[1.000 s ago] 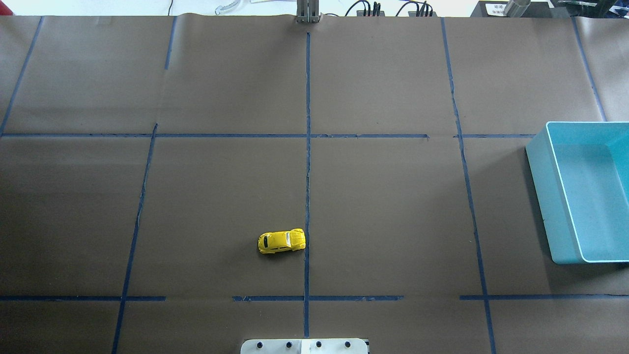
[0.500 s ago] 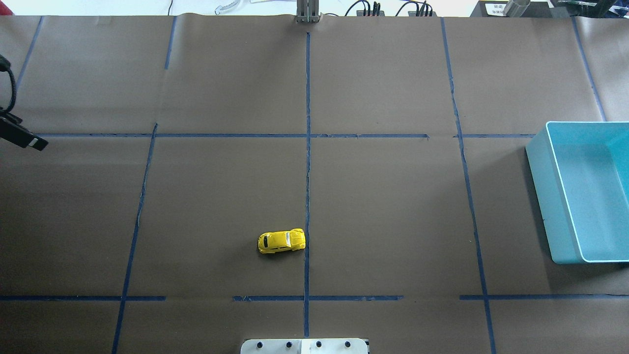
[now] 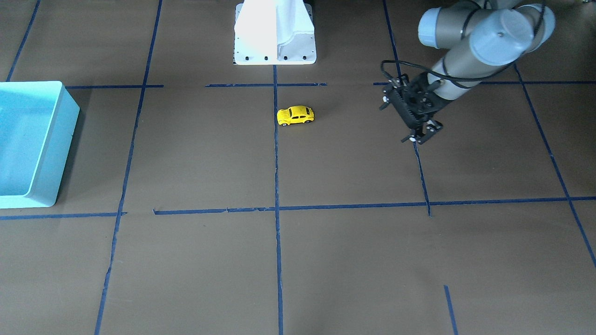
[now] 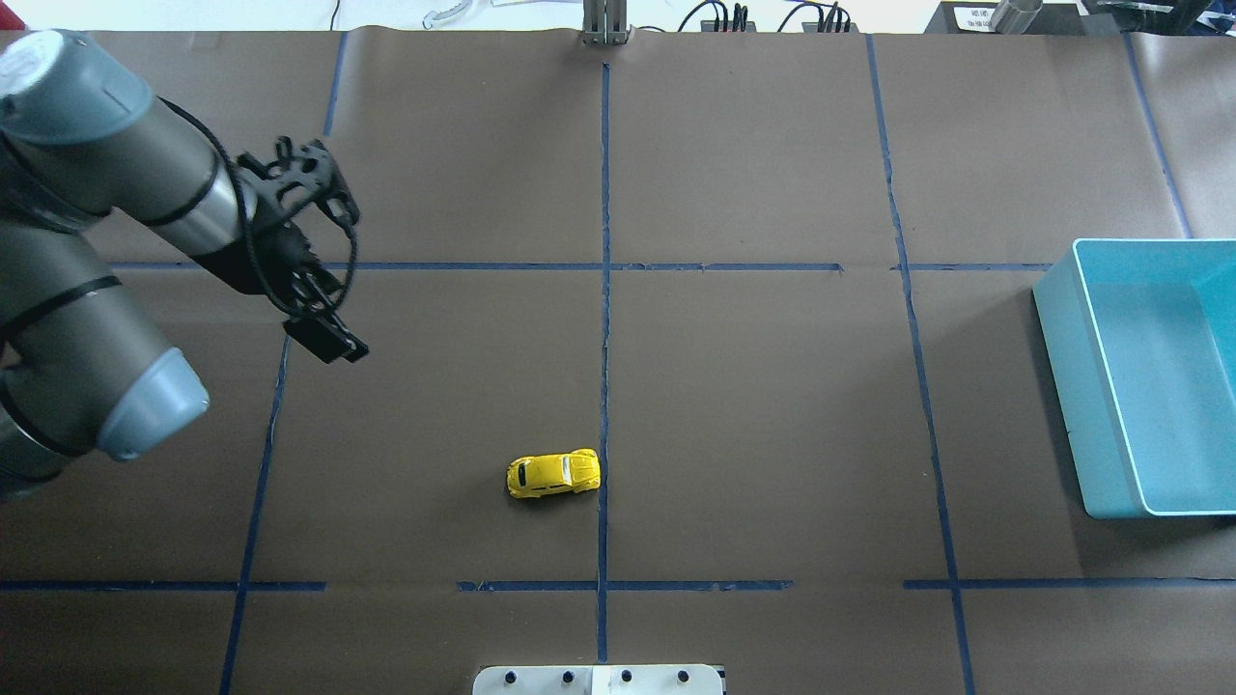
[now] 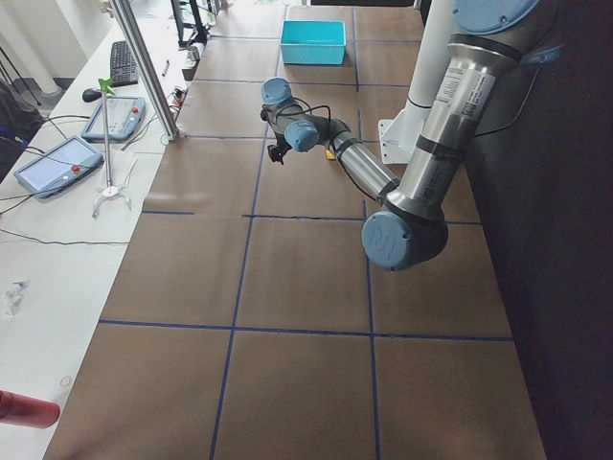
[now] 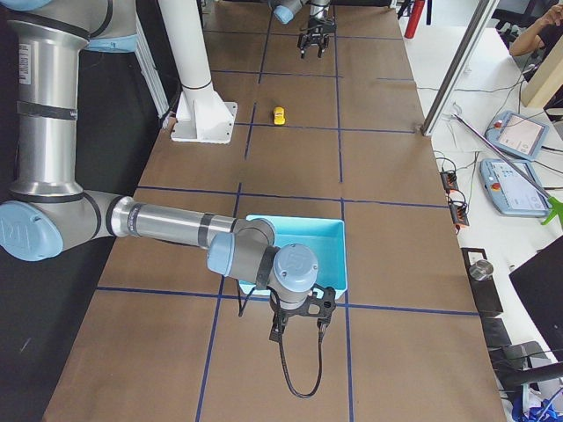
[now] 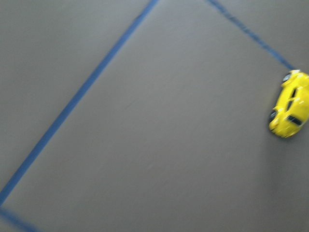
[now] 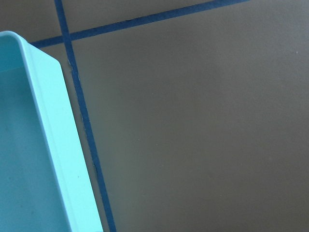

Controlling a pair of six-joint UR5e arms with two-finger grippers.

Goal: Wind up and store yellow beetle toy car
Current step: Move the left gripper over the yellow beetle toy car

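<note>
The yellow beetle toy car (image 4: 553,474) sat untouched on the surface; winding and storing were left to do. The left gripper (image 3: 423,132) fingers stood apart. The right gripper (image 6: 299,331) fingers' state could not be told.

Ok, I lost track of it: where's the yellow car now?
In the overhead view the yellow beetle toy car sits left of the centre tape line, near the robot's base, apart from the left gripper.

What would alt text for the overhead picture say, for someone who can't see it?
A tiny yellow beetle toy car sits alone on a brown table gridded with blue tape, just left of the centre line. The left gripper hangs over the table up and left of it, and a blue bin stands at the right edge.
</note>
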